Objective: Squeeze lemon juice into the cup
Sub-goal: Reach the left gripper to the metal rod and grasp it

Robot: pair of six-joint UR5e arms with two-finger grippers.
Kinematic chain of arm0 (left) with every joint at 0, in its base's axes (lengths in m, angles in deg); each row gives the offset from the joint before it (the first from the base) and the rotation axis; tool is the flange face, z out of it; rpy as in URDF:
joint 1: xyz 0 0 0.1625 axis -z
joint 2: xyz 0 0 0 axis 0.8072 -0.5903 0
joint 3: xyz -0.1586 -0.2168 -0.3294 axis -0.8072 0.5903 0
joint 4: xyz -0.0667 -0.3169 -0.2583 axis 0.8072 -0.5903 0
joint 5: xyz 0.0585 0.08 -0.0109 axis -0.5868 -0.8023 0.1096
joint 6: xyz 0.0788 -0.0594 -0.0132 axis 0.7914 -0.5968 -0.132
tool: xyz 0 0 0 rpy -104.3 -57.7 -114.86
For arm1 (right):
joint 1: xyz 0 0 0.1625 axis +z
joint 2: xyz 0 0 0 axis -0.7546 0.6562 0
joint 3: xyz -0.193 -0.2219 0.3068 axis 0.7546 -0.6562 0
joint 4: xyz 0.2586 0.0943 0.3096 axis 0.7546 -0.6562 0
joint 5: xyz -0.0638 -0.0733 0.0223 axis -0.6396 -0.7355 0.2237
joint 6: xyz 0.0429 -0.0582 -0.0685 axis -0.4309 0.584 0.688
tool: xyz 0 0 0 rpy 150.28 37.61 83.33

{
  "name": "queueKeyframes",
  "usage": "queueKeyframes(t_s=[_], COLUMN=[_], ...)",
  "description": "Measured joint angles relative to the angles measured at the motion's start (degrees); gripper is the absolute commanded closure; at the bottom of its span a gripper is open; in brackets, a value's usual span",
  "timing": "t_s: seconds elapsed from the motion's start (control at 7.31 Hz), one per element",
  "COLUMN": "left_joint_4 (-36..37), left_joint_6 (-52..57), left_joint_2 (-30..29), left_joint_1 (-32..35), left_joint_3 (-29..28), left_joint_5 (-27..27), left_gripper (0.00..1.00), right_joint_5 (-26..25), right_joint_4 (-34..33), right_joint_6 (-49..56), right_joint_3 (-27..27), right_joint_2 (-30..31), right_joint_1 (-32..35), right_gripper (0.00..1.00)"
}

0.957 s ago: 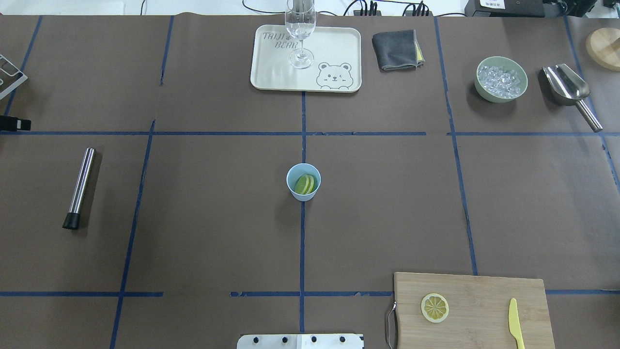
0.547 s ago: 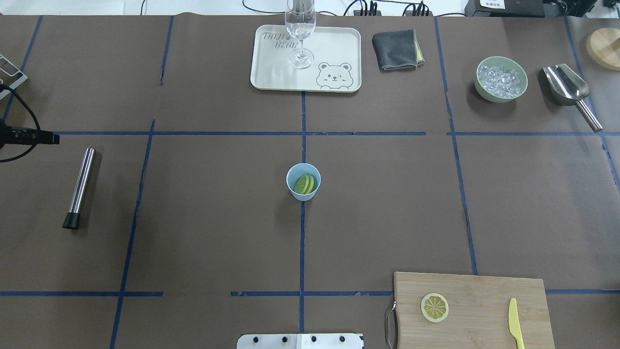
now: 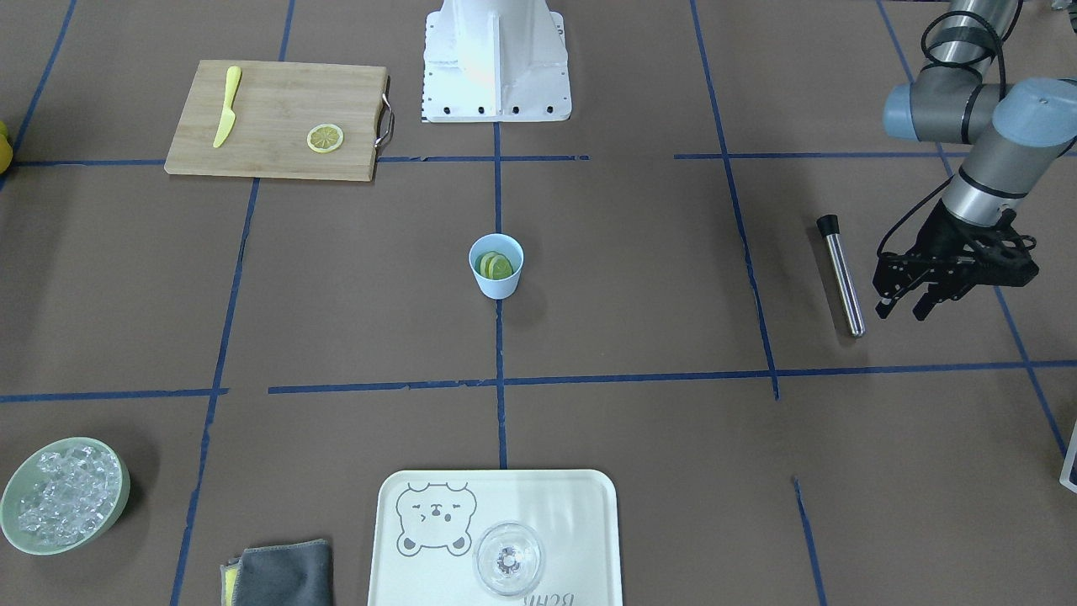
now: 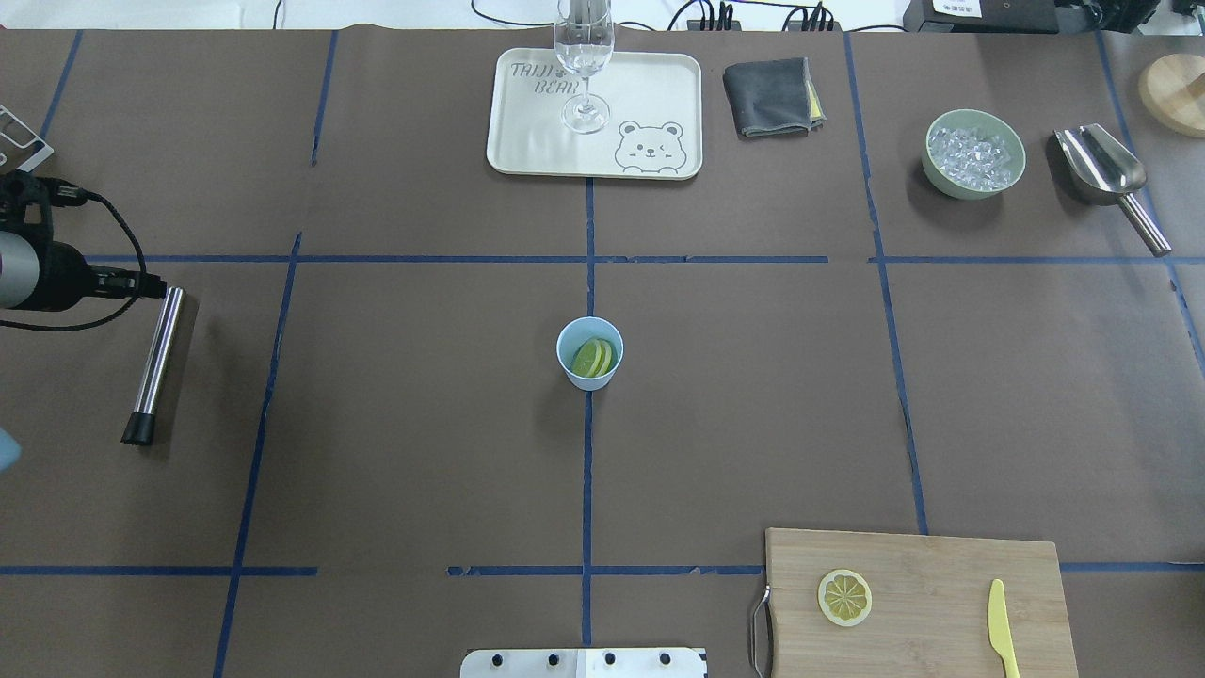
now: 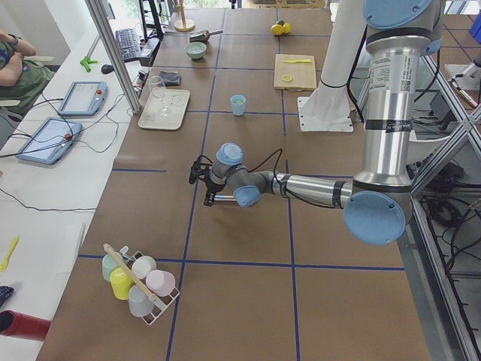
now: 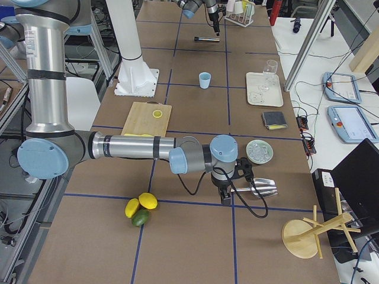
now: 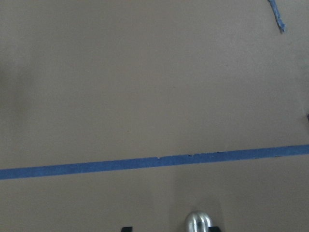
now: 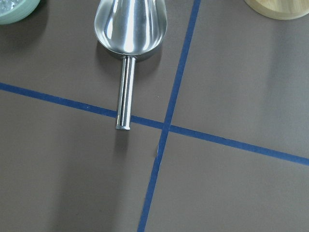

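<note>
One brown worktop [image 4: 424,452], gridded with blue tape, is carrying everything. Two arms are reaching over it. The left arm [image 3: 993,160] is hanging its left gripper [image 3: 902,311] just beside the far end of one steel rod [image 4: 157,363], jaws standing apart and holding nothing. The right arm [image 6: 130,147] is holding its right gripper [image 6: 225,199] near one metal scoop [image 4: 1101,165], and those jaws are wide open.

One cutting board [image 4: 941,584] is lying at the robot's edge, on its right side. One tray [image 4: 537,141] is bearing one stemmed glass [image 4: 585,56] at the far edge. Also along the far side are one bowl [image 4: 932,168] of ice and one folded cloth [image 4: 767,94].

One light-blue cup [image 4: 588,379] is standing upright at the centre on a tape line, with greenish slices [image 4: 591,358] leaning inside. The lemon [image 4: 844,597] is lying flat on the board as a round yellow-rinded disc, pale segments facing up, near one yellow knife [image 4: 1003,626]. Bare worktop is stretching between lemon and cup, which are well apart.
</note>
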Motion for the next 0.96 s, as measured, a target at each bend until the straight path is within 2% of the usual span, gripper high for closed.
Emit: queueKeyframes(t_s=[0.96], left_joint_4=[0.0], left_joint_6=[-1.0], left_joint_2=[0.0], left_joint_1=[-4.5], left_joint_3=[-0.4], left_joint_5=[-2.2], left_gripper=[0.39], right_joint_5=[-0.2], right_joint_4=[0.0], right_joint_6=[0.0], right_joint_3=[0.0], right_joint_2=[0.2], right_joint_1=[0.1], right_gripper=[0.0])
